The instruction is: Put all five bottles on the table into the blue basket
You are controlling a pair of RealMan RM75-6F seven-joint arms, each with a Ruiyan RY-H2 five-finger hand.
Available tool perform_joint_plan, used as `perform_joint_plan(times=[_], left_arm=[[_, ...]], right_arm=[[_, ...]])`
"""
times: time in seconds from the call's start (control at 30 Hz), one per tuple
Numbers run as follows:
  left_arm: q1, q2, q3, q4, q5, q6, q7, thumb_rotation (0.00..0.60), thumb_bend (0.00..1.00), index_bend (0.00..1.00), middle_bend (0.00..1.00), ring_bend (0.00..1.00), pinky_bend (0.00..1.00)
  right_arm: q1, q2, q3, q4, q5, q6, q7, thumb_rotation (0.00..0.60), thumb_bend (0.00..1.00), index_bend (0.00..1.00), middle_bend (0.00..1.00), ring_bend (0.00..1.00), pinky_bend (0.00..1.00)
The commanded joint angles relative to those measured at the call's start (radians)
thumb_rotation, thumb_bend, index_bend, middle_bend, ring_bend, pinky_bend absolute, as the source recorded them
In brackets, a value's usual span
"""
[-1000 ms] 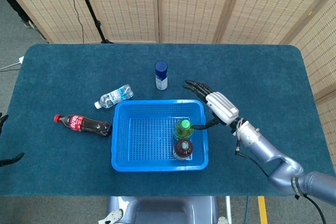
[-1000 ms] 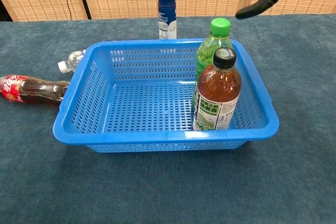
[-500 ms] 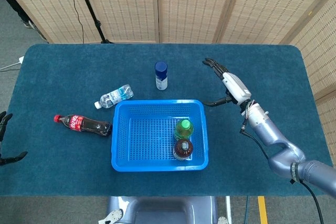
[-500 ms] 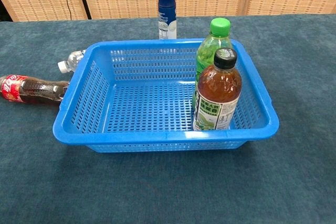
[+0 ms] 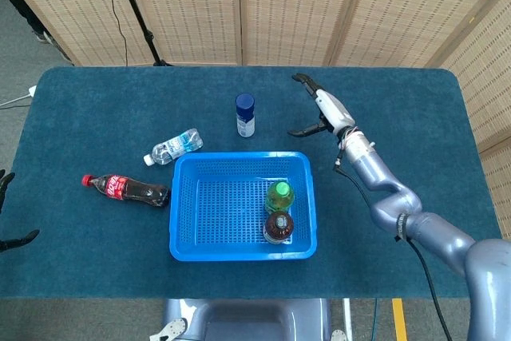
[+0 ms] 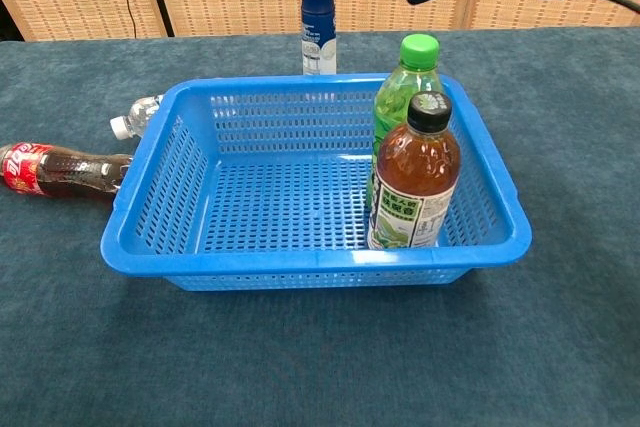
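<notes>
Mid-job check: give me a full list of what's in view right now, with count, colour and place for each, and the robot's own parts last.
blue basket: 1, blue, middle of the table, nearer the front edge.
green-capped bottle: 1, green, upright in the basket's right side.
brown tea bottle: 1, brown with a black cap, upright in the basket, in front of the green one.
blue-capped bottle: 1, white with a blue cap, upright on the table behind the basket.
clear water bottle: 1, clear, lying on the table by the basket's rear left corner.
cola bottle: 1, dark with a red cap and label, lying left of the basket.
table: 1, dark teal cover.
right hand: open, above the table right of the blue-capped bottle.
left hand: only dark fingertips at the left edge.
</notes>
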Motion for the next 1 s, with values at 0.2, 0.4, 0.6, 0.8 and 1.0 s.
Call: perform_joint_plan(times=[0.2,0.4,0.6,0.8,1.0], left_arm=[[-0.014,-0.013,-0.016,0.009,-0.043,-0.027,0.027,0.600,0.02,0.00,0.00,0.00,0.00],[-0.025,-0.022,-0.026,0.023,-0.075,-0.051,0.043,0.600,0.02,0.00,0.00,0.00,0.00],[-0.037,-0.031,-0.035,0.035,-0.107,-0.078,0.058,0.600,0.02,0.00,0.00,0.00,0.00],[-0.040,-0.034,-0.038,0.039,-0.118,-0.086,0.061,0.600,0.02,0.00,0.00,0.00,0.00],[-0.041,-0.035,-0.038,0.042,-0.121,-0.089,0.060,0.600,0.02,0.00,0.00,0.00,0.00]], right_arm=[[0.150,-0.200,0.031,0.294,0.004,-0.158,0.105,0.600,0.00,0.00,0.00,0.00,0.00],[0.214,-0.280,0.030,0.417,-0.018,-0.203,0.162,0.600,0.00,0.00,0.00,0.00,0.00],[0.274,-0.363,0.043,0.527,-0.018,-0.243,0.227,0.600,0.00,0.03,0.01,0.00,0.06],[0.304,-0.392,0.051,0.570,-0.015,-0.270,0.275,0.600,0.00,0.15,0.17,0.03,0.14],[0.322,-0.423,0.063,0.629,-0.001,-0.282,0.279,0.600,0.00,0.42,0.49,0.33,0.47]])
